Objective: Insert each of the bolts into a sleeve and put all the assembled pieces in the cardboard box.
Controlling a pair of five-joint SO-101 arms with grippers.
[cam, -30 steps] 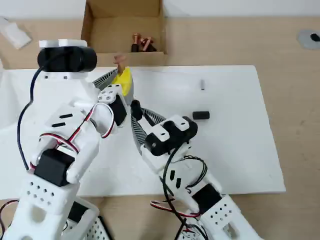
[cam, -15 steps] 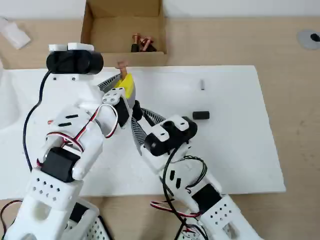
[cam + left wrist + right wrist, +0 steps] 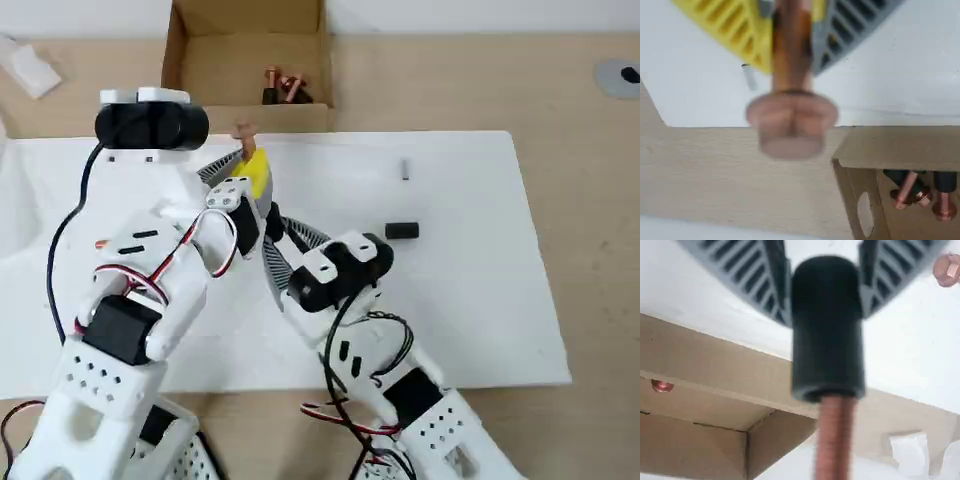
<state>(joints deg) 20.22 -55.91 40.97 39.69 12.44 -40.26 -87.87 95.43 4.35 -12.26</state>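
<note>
left gripper [image 3: 792, 57] clamped on bolt [image 3: 791, 119], head out, at the mat [image 3: 470, 300] edge just short of box [image 3: 185, 60]. assembled pieces [image 3: 284, 86] inside box. right gripper [image 3: 825, 312] clamped on sleeve [image 3: 827, 352], same bolt [image 3: 834, 440] sticking out of it. spare sleeve [image 3: 401, 230] lies on mat, further right.

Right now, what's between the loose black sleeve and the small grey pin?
Nothing; in the high view, only bare white mat separates the sleeve from the pin.

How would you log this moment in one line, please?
left gripper: shut on bolt | right gripper: shut on sleeve, thread sticking out | box: pieces inside | mat: loose sleeve
</note>
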